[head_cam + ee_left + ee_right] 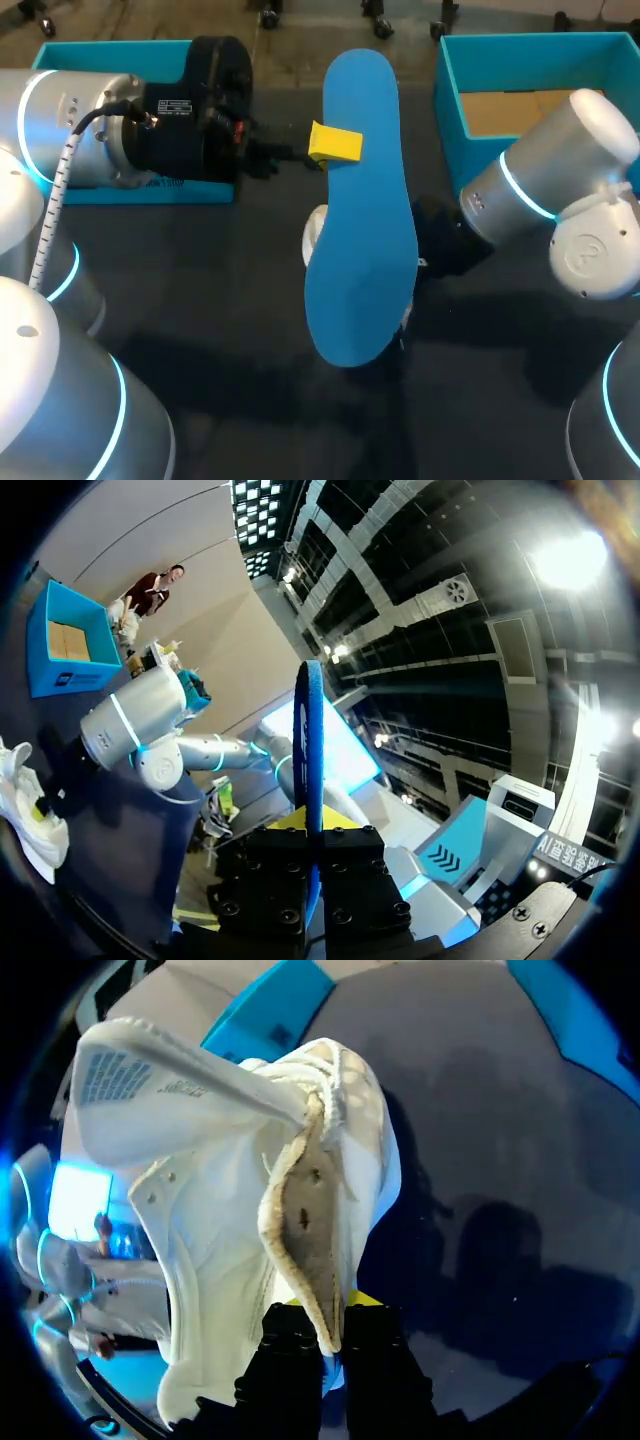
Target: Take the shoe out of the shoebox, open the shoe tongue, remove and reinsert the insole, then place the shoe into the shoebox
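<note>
Left arm (pixel 80 130) comes in level from the bench's (pixel 250 330) left edge, wrist pointing toward the middle. Left gripper (pixel 330 145) is clamped on the blue insole (pixel 360 210), one yellow tip on each face; the left wrist view shows the insole edge-on between the fingers. The insole is held in the air above mid-bench, flat face up, long axis running from the far edge to the near edge.

The white shoe (pixel 315 235) sits on the bench right under the insole, mostly hidden by it.

Right arm (pixel 540 190) comes in from the right edge, elbow bent, wrist dropped low beside the shoe. Right gripper (pixel 325 1325) is closed on the padded rim of the shoe's opening, with the tongue (pixel 150 1070) folded back.

The shoebox (pixel 540 90) is at the far right corner, open. A second blue box (pixel 110 50) is at the far left corner, behind the left arm.
</note>
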### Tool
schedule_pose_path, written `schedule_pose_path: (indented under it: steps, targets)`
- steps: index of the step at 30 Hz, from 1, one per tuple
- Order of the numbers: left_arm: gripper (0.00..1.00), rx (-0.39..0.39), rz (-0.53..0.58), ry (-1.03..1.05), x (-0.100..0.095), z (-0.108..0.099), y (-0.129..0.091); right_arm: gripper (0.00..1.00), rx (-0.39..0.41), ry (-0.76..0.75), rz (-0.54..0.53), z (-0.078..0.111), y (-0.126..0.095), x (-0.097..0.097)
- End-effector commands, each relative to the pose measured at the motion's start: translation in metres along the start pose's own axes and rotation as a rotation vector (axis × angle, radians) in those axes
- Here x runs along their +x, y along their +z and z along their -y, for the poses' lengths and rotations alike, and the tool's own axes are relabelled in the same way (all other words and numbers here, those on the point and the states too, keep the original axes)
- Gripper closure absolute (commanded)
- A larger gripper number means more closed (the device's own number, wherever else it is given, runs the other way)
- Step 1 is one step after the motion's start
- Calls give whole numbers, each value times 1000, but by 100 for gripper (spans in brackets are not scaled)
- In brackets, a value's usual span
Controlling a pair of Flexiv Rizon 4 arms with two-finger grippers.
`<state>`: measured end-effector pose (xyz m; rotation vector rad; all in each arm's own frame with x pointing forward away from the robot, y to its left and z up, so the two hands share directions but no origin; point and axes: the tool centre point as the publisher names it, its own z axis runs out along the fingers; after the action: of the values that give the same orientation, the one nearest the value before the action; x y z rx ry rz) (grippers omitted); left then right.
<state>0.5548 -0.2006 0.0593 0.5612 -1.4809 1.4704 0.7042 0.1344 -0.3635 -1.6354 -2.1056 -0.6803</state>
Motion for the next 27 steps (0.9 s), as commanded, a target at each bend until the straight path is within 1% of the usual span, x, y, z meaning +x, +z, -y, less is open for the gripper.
schedule_pose_path:
  steps: [1, 3, 5, 8, 10, 11, 12, 13, 15, 20, 27]
  targets:
    - [100, 3, -1, 1, -1, -1, 1, 100, -59, 44, -14, 4, -1, 0]
    - [100, 3, -1, 1, -1, -1, 1, 100, -76, 77, -9, 4, -1, 0]
    - [100, 3, -1, 1, -1, -1, 1, 100, -85, 70, -4, 3, -1, 1]
    - [100, 3, -1, 1, -1, -1, 1, 100, -67, 61, 73, 5, -1, 3]
    - [100, 3, -1, 1, -1, -1, 1, 100, -83, 22, 105, 5, 1, 3]
    - [100, 3, -1, 1, -1, -1, 1, 100, -67, 9, 133, 6, 1, 3]
    - [100, 3, -1, 1, -1, -1, 1, 100, -73, -16, 149, 6, 2, 4]
    - [100, 3, -1, 1, -1, -1, 1, 100, -86, -48, 156, 5, 2, 5]
    - [100, 3, -1, 1, -1, -1, 1, 100, -75, -66, 163, 3, 5, 5]
    - [100, 3, -1, 1, -1, -1, 1, 100, -84, -131, 168, -5, 14, 6]
    - [100, 3, -1, 1, -1, -1, 1, 100, -58, -167, 203, -8, 29, -2]
